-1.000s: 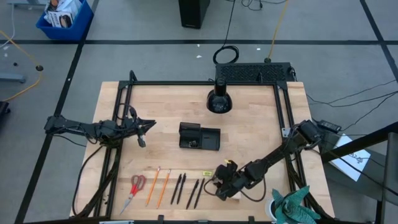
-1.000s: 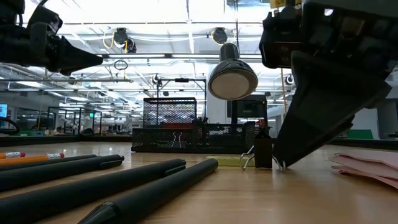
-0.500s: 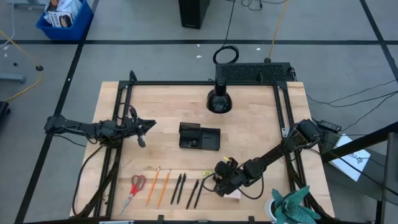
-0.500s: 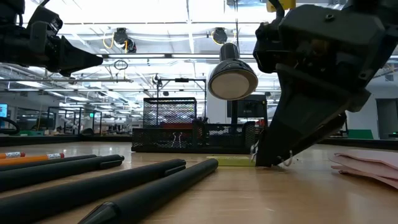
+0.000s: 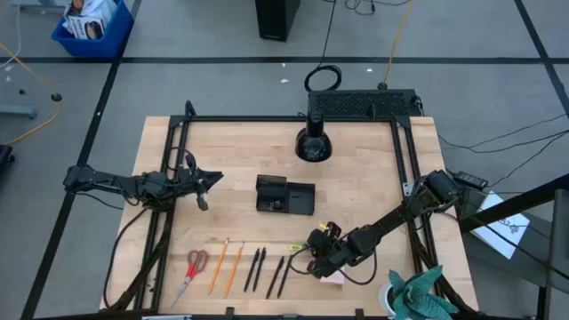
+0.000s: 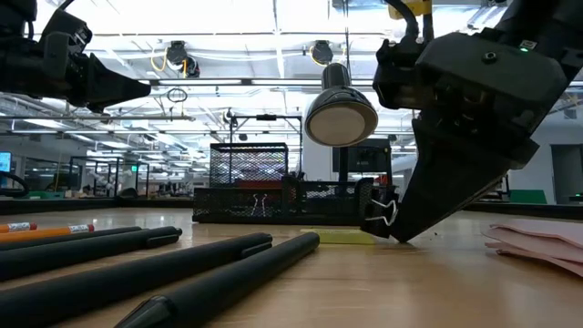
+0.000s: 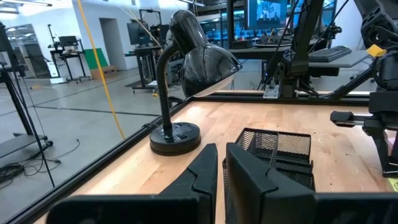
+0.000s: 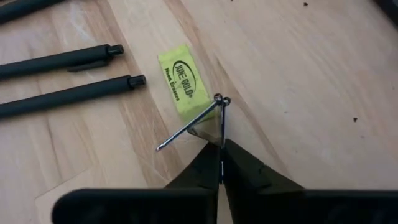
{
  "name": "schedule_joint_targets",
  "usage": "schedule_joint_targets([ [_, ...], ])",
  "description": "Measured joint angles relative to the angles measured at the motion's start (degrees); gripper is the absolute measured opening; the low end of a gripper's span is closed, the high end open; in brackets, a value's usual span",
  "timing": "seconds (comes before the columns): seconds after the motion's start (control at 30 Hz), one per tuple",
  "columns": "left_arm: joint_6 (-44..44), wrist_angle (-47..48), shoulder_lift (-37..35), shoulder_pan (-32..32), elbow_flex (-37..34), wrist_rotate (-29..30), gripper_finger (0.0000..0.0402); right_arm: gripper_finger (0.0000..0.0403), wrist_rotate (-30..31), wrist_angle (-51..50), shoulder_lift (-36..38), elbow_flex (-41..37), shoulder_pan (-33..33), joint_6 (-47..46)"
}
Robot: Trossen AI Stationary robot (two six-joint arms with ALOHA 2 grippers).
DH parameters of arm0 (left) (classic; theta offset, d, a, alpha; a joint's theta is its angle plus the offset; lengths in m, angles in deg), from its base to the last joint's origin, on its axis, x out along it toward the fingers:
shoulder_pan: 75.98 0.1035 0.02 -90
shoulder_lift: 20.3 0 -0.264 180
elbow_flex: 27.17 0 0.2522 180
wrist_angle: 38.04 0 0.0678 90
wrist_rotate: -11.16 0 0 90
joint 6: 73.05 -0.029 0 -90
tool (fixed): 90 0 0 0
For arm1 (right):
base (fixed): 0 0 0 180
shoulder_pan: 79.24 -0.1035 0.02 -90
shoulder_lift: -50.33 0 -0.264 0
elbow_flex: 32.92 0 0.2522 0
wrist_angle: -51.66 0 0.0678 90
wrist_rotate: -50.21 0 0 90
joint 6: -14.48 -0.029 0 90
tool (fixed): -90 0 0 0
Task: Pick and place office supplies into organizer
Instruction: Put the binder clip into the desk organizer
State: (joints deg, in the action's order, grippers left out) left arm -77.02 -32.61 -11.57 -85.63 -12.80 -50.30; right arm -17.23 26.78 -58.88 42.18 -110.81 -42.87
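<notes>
Right gripper is pinching a binder clip beside the yellow eraser and pens; left gripper is hovering, fingers together.

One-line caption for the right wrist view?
Right gripper shut on a binder clip beside a yellow-green eraser, two black pens nearby.

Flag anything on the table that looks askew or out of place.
Nothing looks spilled or damaged. The only irregularity: the binder clip pinched in the right gripper has one wire handle splayed out sideways, beside the yellow-green eraser. Pens, pencils and scissors lie in a neat row.
</notes>
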Motion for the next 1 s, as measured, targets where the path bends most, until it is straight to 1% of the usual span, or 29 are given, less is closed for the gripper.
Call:
schedule_joint_targets([
  [0.17, 0.0, 0.0, 0.0, 0.0, 0.0, 0.0, 0.0042, 0.0004, 0.0, 1.2, 0.2, -0.1, -0.3, 2.3],
  [0.37, 0.0, 1.1, 0.0, 0.0, 0.0, 0.0, 0.0042, 0.0002, -0.3, 3.3, 2.8, -0.2, -0.5, 6.0],
  [0.47, 0.0, 1.2, 0.0, 0.0, 0.0, 0.0, 0.0042, 0.0001, 1.6, 3.3, 4.0, -0.2, -0.4, 7.4],
  [0.53, 0.0, 1.2, 0.0, 0.0, 0.0, 0.0, 0.0042, 0.0001, 4.0, 4.0, 5.1, -0.2, -0.4, 9.0],
  [0.6, 0.0, 1.2, 0.0, 0.0, 0.0, 0.0, 0.0042, 0.0001, 6.1, 6.0, 6.1, -0.2, 0.0, 12.5],
  [0.7, 1.3, 1.2, 0.0, 0.0, 0.0, 0.0, 0.0042, 0.0001, 7.2, 12.1, 6.4, -0.2, 1.6, 19.8],
  [0.87, 1.7, 1.2, 0.0, 0.0, 0.0, 0.0, 0.0042, 0.0001, 4.3, 25.0, 6.1, 0.0, 4.6, 31.2],
  [0.93, 1.7, 1.2, 0.0, 0.0, 0.0, 0.0, 0.0042, 0.0001, 4.1, 25.9, 6.1, 0.0, 5.8, 34.6],
  [1.0, 1.7, 1.2, 0.0, 0.0, 0.0, 0.0, 0.0042, 0.0001, 4.2, 26.2, 6.1, 0.0, 7.6, 35.9],
])
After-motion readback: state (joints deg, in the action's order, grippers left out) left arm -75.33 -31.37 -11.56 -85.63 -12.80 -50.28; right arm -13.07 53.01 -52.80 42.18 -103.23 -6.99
